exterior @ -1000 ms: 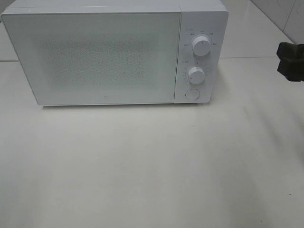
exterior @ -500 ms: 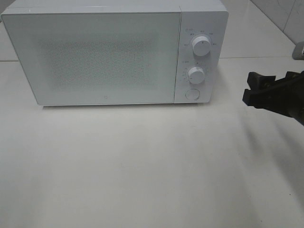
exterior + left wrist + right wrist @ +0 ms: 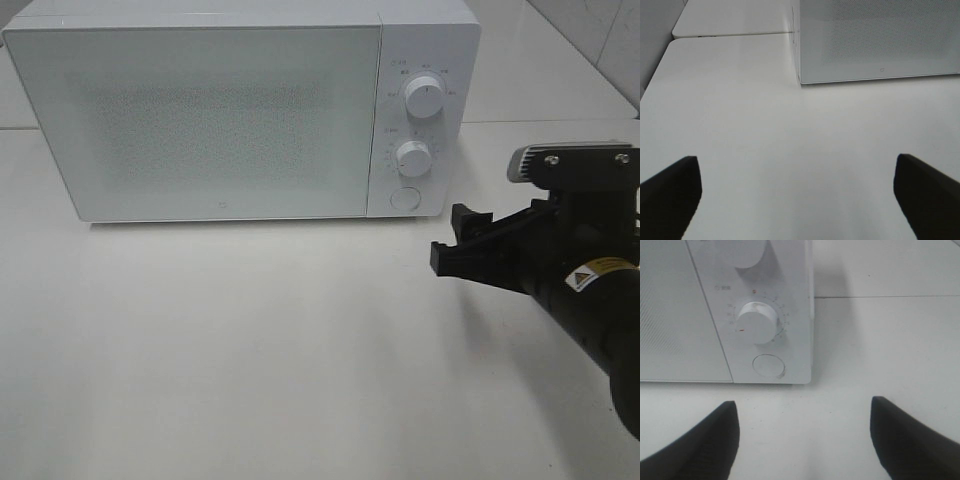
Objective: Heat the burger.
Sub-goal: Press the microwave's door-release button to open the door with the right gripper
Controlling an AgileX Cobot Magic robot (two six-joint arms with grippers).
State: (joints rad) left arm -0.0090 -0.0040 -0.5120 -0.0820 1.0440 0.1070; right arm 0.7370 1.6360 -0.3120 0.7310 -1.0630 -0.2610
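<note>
Black fingers spread wide and grasping nothing, the left gripper hangs over the plain white desk, back from the microwave's left front corner. The right gripper is likewise released and empty, and faces the small round white push button under the lower white dial. Beyond stands the boxy white microwave oven with its frosted door shut; where the burger is cannot be told.

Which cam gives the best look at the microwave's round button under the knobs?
Right wrist: the round button sits close up, just below the lower knob. Exterior high shows it small; left wrist shows only the door.
</note>
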